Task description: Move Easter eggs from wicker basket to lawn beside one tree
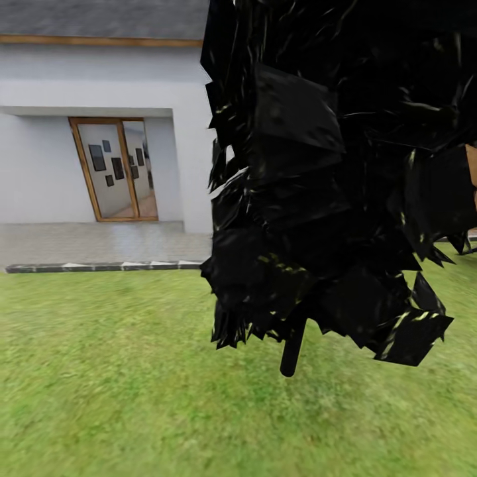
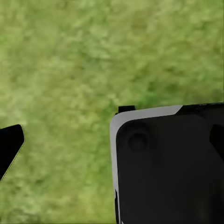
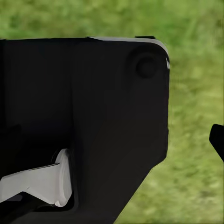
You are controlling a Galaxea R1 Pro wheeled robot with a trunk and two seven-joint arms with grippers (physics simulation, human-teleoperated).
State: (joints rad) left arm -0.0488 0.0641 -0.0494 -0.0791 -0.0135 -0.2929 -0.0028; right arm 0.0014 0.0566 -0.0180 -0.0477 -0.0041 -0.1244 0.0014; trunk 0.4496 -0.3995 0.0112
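A dark cone-shaped tree (image 1: 331,179) on a thin stem fills the right half of the head view, very close to the camera. The lawn (image 1: 112,384) spreads across the lower part of the frame, and a white house (image 1: 99,86) with a glass door (image 1: 116,169) stands at upper left behind grey paving (image 1: 86,242).

No eggs or wicker basket can be seen here, so their whereabouts cannot be told from these pictures.

Both wrist views look down on grass past black parts of the robot's body (image 2: 168,163). A dark tip (image 2: 9,147) sits at the left edge of the left wrist view and another (image 3: 217,140) at the right edge of the right wrist view, but whether either gripper is open or closed cannot be told.

The main risk is driving into the foliage, which also blocks the view. This dark tree would do, as any tree may be chosen
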